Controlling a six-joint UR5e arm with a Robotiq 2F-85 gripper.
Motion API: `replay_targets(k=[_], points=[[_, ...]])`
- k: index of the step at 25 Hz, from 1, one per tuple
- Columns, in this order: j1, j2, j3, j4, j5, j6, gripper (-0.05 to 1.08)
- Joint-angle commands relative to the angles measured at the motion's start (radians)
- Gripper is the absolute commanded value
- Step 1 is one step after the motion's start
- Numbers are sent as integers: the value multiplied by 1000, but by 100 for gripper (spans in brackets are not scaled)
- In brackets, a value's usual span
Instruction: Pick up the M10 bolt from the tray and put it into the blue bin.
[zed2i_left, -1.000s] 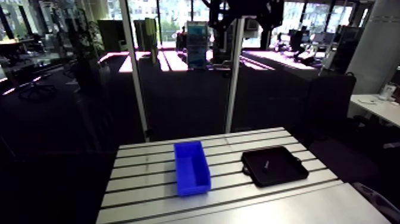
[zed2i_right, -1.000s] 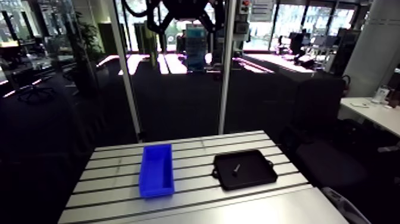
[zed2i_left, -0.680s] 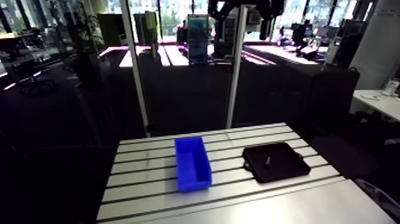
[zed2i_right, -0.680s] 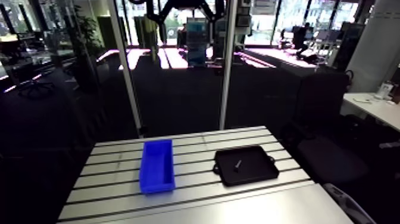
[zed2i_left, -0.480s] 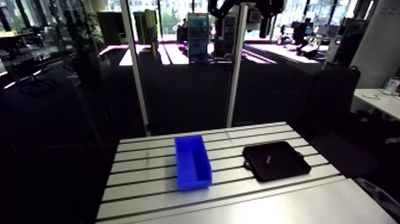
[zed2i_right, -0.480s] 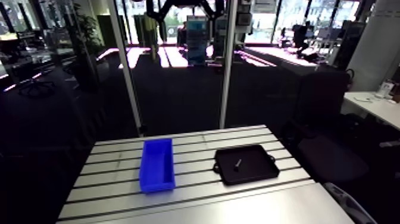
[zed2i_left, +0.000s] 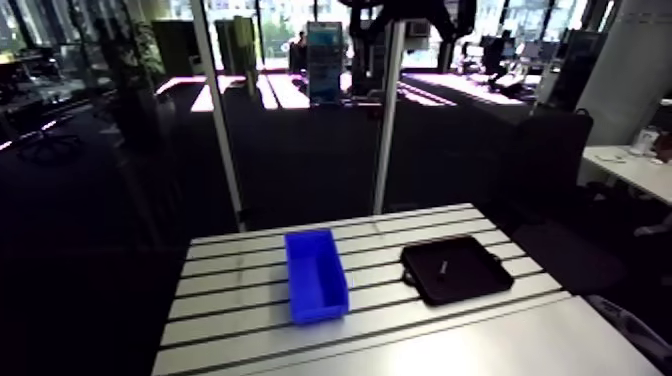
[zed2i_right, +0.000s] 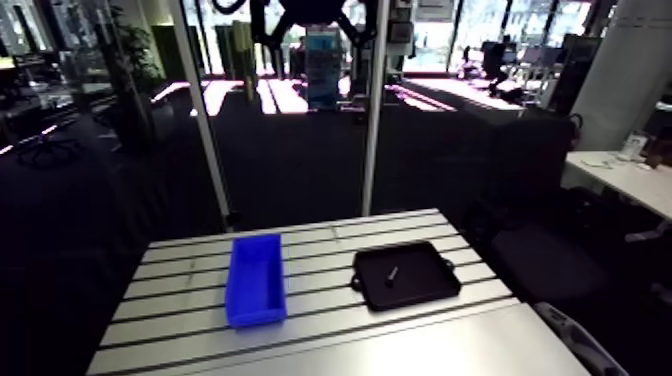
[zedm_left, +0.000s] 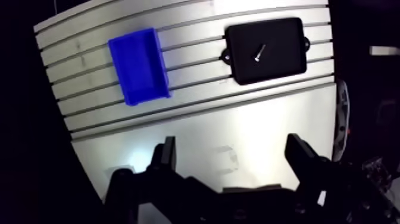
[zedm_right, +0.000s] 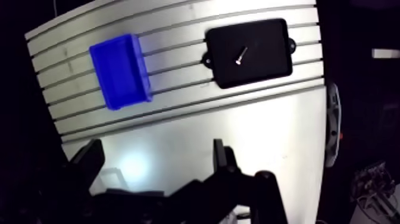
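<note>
so, i'm right at the start: the bolt (zedm_left: 258, 52) lies loose in the black tray (zedm_left: 281, 56), well apart from the blue bin (zedm_left: 141, 71). my claw (zedm_left: 232, 145) hangs high above the table (zedm_left: 196, 119), fingers spread wide, empty. next i'd swing over the tray and descend onto the bolt.

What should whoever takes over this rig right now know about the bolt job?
Gripper: open, empty, high above the table.
M10 bolt: lying loose in the black tray, ahead of the gripper.
Blue bin: beside the tray, apart from it, looks empty.
Done: nothing yet; the bolt is not picked.
Left: descend to the tray, grasp the bolt, carry it to the bin, release.
</note>
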Motion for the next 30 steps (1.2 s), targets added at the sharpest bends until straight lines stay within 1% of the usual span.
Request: replay_targets(k=[1,4,6,8,10,13,15,16,18,23,26,30], points=[[-130,-19,98,-103,3,166,1],[-173,-21,159,-152,5,226,1],[-197,-27,210,-192,8,235,1],[-214,-31,256,-246,20,235,1],[-234,-31,295,-282,25,235,1],[-257,-31,352,-348,25,233,1],[-268,-31,386,-382,20,230,1],[-275,-31,401,-402,22,226,1],[-278,-30,429,-431,19,219,1],[-271,-18,472,-499,22,206,1],[-272,-4,481,-514,32,164,1],[-274,21,489,-520,34,158,1]])
